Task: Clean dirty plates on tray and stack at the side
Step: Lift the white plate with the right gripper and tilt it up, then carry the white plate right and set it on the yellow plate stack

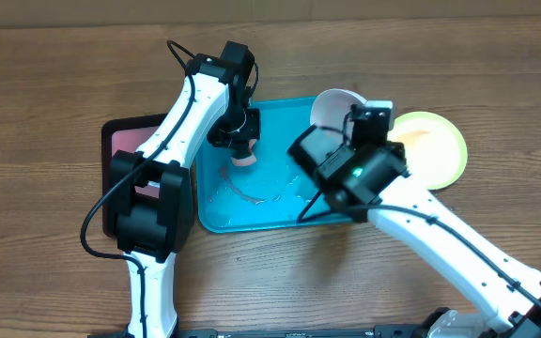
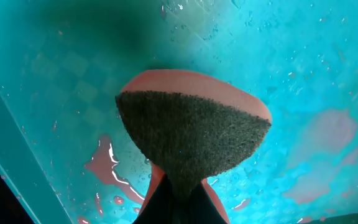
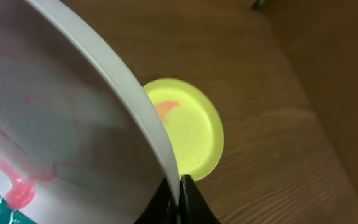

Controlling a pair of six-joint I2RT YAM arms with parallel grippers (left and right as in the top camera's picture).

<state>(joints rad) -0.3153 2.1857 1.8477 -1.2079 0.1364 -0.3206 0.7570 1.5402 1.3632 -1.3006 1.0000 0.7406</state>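
Note:
The turquoise tray (image 1: 252, 214) lies mid-table, wet, with red smears (image 2: 104, 165) on its floor (image 2: 303, 62). Over its left part my left gripper (image 1: 242, 141) is shut on a pink sponge with a dark scouring face (image 2: 191, 134), which is close above or on the tray floor. My right gripper (image 3: 179, 190) is shut on the rim of the white plate (image 3: 61, 112), held tilted over the tray's far right corner (image 1: 332, 105). Pink-red streaks mark its face. The yellow plate (image 1: 435, 150) lies flat on the table right of the tray, with an orange smear (image 3: 166, 111).
A smaller black-rimmed pink tray (image 1: 125, 141) lies against the turquoise tray's left side, partly under my left arm. Wooden table surrounds both trays. My right arm crosses the table's front right.

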